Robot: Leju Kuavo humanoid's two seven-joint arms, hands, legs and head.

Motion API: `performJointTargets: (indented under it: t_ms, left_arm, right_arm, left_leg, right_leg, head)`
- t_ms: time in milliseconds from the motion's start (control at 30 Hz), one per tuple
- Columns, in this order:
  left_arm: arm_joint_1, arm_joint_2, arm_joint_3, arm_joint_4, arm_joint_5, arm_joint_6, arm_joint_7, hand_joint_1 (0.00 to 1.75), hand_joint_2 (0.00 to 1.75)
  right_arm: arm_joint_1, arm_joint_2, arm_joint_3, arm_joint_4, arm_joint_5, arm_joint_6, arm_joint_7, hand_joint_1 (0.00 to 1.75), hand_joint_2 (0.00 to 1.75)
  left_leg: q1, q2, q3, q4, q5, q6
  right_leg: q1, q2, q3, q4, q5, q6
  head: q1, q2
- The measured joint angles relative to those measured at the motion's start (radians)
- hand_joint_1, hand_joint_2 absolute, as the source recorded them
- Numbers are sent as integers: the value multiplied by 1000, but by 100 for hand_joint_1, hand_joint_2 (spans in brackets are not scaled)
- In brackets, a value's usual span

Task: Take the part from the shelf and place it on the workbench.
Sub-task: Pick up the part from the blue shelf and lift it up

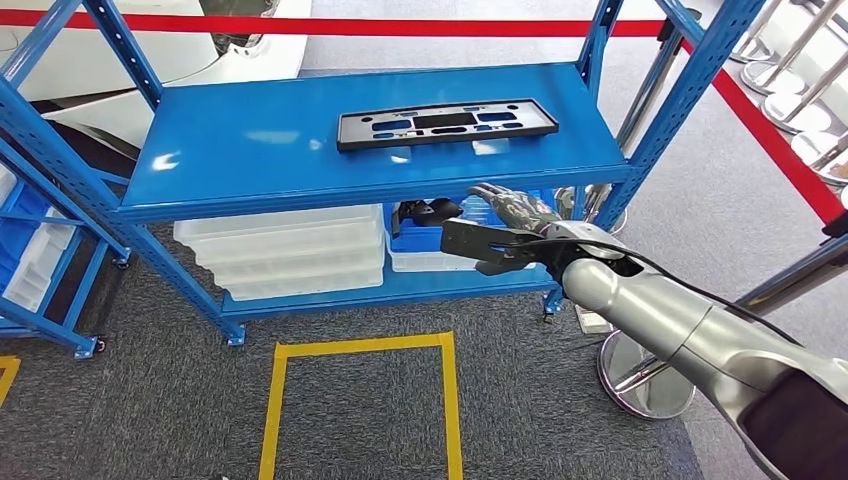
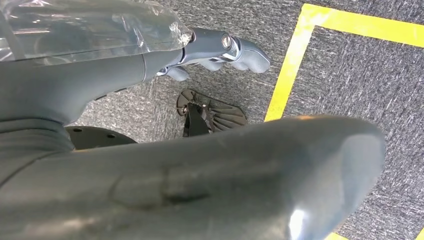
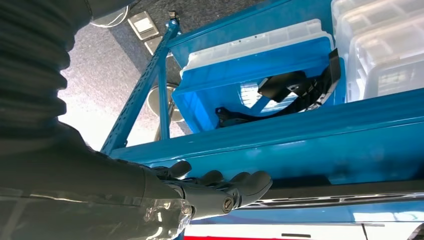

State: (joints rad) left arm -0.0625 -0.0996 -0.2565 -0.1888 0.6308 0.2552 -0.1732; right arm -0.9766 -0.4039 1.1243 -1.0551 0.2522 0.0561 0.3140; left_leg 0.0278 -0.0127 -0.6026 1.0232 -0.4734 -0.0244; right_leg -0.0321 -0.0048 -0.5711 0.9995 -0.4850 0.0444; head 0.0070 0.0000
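A flat black part [image 1: 445, 124] with several cut-outs lies on the top board of the blue shelf [image 1: 250, 160], towards its right half. My right hand [image 1: 513, 206] is just in front of the front edge of that board, below and to the right of the part, fingers stretched out and holding nothing. The right wrist view has the same hand [image 3: 220, 190] close against the blue board edge [image 3: 320, 145], with its fingers loosely bent. My left hand [image 2: 220, 47] hangs over the grey carpet, holding nothing.
On the lower board stands a blue bin [image 1: 415, 235] with black parts [image 3: 290, 92], next to stacked white bins [image 1: 290, 250]. Yellow tape [image 1: 360, 350] marks a square on the carpet. Red barrier tape [image 1: 770, 130] and chrome posts [image 1: 645, 375] stand to the right.
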Motion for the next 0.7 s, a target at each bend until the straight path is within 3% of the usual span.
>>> performJointTargets:
  t_ms: [433, 700]
  left_arm:
    - [0, 0, -13, 0, 0, -1, 0, 0, 0]
    - [0, 1, -20, 0, 1, -18, 0, 0, 0]
  right_arm:
    - [0, -4, 4, 15, 2, 0, 17, 0, 175]
    - [4, -47, 0, 39, -2, -17, 63, 0, 175]
  left_leg:
    - [1, 0, 7, -7, 1, -2]
    - [1, 0, 7, -7, 1, -2]
  right_leg:
    - [2, 0, 1, 4, -4, -5]
    - [2, 0, 1, 3, -4, -6]
  head:
    - [-3, 0]
    - [-3, 0]
